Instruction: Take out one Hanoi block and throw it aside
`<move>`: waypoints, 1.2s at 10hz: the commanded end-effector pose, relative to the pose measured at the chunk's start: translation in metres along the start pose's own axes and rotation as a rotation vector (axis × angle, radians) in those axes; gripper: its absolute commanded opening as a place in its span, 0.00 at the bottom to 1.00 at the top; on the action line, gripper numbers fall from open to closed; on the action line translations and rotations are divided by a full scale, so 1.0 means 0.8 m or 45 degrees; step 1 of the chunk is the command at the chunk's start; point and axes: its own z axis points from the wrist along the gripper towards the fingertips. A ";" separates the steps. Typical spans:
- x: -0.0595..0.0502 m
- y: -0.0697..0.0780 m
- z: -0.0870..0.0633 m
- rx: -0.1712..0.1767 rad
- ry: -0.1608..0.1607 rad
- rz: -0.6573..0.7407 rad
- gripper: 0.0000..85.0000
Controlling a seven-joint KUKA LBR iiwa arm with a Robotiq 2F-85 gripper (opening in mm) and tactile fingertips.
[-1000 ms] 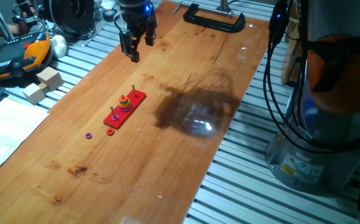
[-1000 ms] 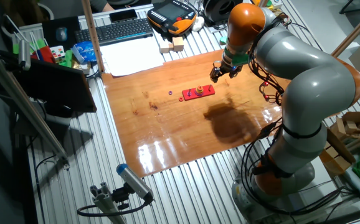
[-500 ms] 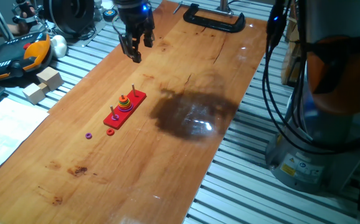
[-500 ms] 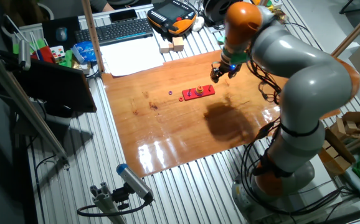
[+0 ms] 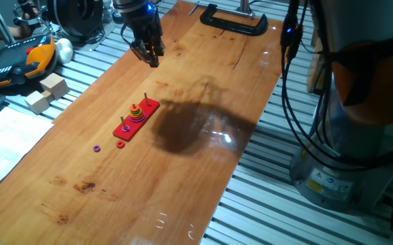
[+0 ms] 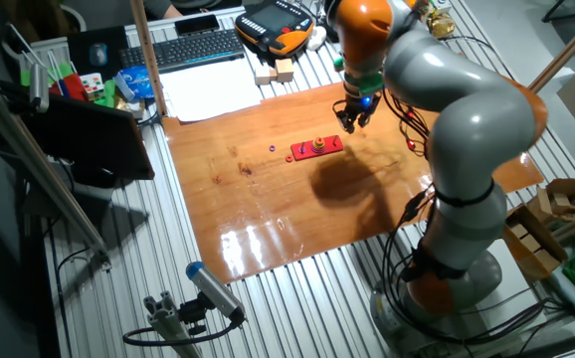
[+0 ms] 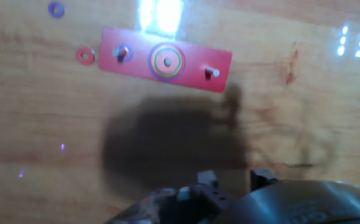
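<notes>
The Hanoi block, a tiny orange-red ring (image 5: 120, 144), lies flat on the wooden table beside the near end of the red pegged base (image 5: 145, 112). It also shows in the hand view (image 7: 85, 56), left of the base (image 7: 195, 62). A stack of coloured rings (image 5: 136, 113) sits on the middle peg. A tiny purple ring (image 5: 97, 148) lies further out. My gripper (image 5: 150, 58) hovers above the table beyond the base's far end, open and empty. In the hand view its fingertips (image 7: 206, 179) show at the bottom edge.
A black clamp (image 5: 234, 20) is fixed at the table's far edge. Wooden blocks (image 5: 47, 92), an orange pendant (image 5: 20, 61) and paper (image 5: 6, 146) lie off the left side. A keyboard (image 6: 188, 48) sits behind. My arm's shadow (image 5: 183, 129) falls right of the base.
The arm has swung to the left and the wrist has turned, with the gripper staying beyond the base's far end. Its shadow has slid towards the base. The rings have not moved.
</notes>
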 end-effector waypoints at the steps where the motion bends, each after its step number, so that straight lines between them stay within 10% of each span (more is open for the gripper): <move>1: 0.000 0.000 0.000 0.001 -0.001 -0.006 0.01; 12: 0.002 0.000 0.000 -0.013 -0.037 0.001 0.01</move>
